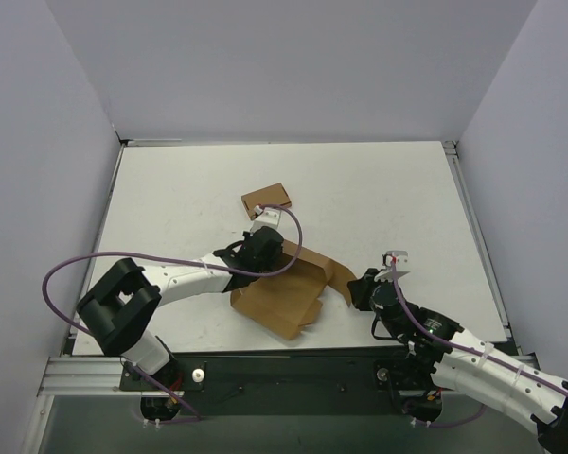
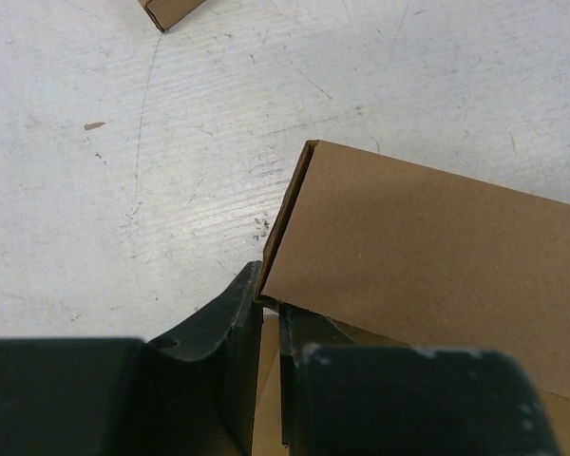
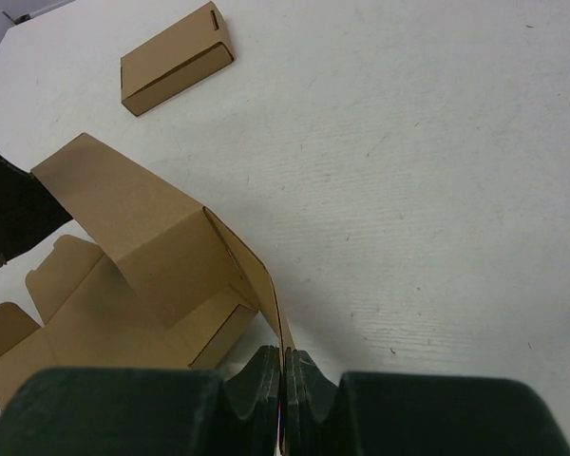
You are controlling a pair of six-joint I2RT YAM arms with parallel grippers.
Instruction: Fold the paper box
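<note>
The paper box (image 3: pixel 142 247) is matt cardboard; the table (image 3: pixel 437 190) scuffed, matt white.

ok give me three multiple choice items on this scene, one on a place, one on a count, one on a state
1. Where does the smaller box lie relative to the paper box?
A. beyond it, toward the far edge of the table
B. on top of it
C. in front of it, at the near edge

2. How many brown cardboard pieces are on the table?
A. one
B. two
C. four

3. What are the fingers of the right gripper doing?
A. standing wide open above the table
B. shut on empty air
C. shut on a flap of the paper box

Answers:
1 A, the top view shows it apart from the paper box, on the far side.
2 B, only the paper box and the smaller box show.
3 C, the right wrist view shows the flap's edge pinched between the fingers.
</note>
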